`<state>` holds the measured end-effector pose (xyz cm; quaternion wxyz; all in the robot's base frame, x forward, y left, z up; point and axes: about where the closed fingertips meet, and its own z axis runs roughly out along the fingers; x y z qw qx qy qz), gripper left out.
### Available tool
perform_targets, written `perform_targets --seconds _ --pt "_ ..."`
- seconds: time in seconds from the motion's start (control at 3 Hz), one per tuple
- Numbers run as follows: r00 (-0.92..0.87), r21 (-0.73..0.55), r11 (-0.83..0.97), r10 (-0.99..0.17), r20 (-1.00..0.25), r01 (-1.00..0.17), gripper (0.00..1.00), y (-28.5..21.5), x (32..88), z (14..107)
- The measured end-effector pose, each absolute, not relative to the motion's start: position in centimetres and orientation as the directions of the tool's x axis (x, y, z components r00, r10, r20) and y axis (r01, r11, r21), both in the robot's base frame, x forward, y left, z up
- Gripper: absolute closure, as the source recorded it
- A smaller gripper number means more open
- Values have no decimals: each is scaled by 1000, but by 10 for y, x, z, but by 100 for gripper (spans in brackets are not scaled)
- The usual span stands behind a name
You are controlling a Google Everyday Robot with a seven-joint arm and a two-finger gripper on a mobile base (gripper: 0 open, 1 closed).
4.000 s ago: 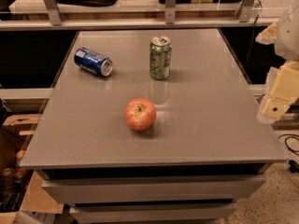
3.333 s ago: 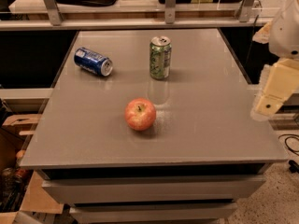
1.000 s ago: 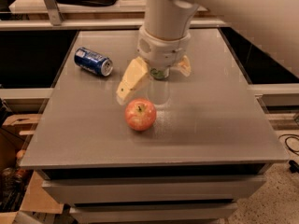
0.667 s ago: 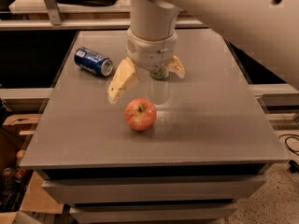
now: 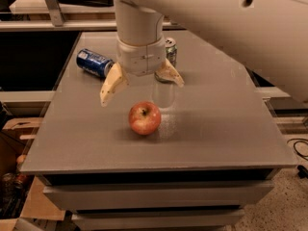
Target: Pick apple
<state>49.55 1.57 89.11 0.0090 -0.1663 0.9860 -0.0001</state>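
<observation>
Round red, yellow-patched apple (image 5: 144, 118) sits on the grey tabletop (image 5: 221, 129), well in from the front edge, bare surface both sides. The gripper (image 5: 142, 93) hangs just behind and above, fingers spread, grasping nothing. Beyond: blue can (image 5: 95, 62) lying flat; green can (image 5: 170, 52) half hidden by the wrist.

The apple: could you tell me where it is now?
In the camera view the apple sits on the table under the open gripper, in front of the green can.

Red-yellow apple (image 5: 144, 118) sits stem-up under the spread gripper (image 5: 142, 93).
</observation>
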Motion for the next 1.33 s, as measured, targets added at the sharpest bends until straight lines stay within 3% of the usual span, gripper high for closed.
perform_targets --seconds 0.67,1.33 --pt "-984 30 984 -179 16 -178 0 35 491 877" --pt "-987 52 986 -161 -10 -161 0 40 497 876"
